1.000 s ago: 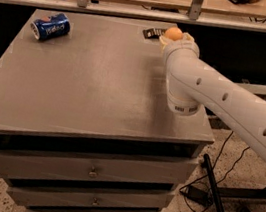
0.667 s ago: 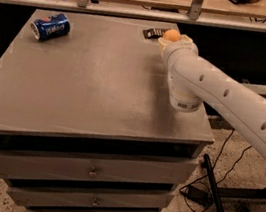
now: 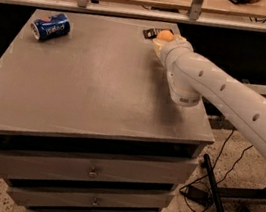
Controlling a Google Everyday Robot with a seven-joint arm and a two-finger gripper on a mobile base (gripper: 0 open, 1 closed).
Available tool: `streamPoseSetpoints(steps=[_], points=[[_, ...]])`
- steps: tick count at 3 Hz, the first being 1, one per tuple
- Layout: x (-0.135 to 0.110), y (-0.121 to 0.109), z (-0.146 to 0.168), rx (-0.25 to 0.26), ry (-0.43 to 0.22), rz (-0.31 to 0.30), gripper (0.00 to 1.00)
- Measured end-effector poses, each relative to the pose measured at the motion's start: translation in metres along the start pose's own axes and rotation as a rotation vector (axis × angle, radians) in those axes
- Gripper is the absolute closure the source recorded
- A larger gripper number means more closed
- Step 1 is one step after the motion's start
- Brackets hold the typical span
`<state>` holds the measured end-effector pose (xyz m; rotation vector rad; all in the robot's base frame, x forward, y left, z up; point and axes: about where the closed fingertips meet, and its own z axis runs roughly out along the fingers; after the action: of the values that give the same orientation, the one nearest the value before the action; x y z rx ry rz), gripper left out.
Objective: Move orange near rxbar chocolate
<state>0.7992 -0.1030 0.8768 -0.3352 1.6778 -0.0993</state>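
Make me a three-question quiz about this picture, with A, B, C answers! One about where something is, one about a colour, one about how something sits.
1. Where is the orange?
A) at the far right of the table, beside the rxbar chocolate
B) on the floor
C) inside a drawer

2. What colour is the soda can?
A) red
B) blue
C) green

3. How does the soda can sit?
A) standing upright
B) lying on its side
C) balanced on the orange

Answers: 1 A, it sits by the dark packet, with the gripper right at it; 2 B, its body is blue; 3 B, its round end faces sideways.
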Motion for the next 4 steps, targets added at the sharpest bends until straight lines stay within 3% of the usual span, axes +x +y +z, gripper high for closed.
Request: streamPoseSetpoints(steps=[4], points=[[0.011, -0.015, 0.046, 0.001, 0.015, -0.046, 1.0]])
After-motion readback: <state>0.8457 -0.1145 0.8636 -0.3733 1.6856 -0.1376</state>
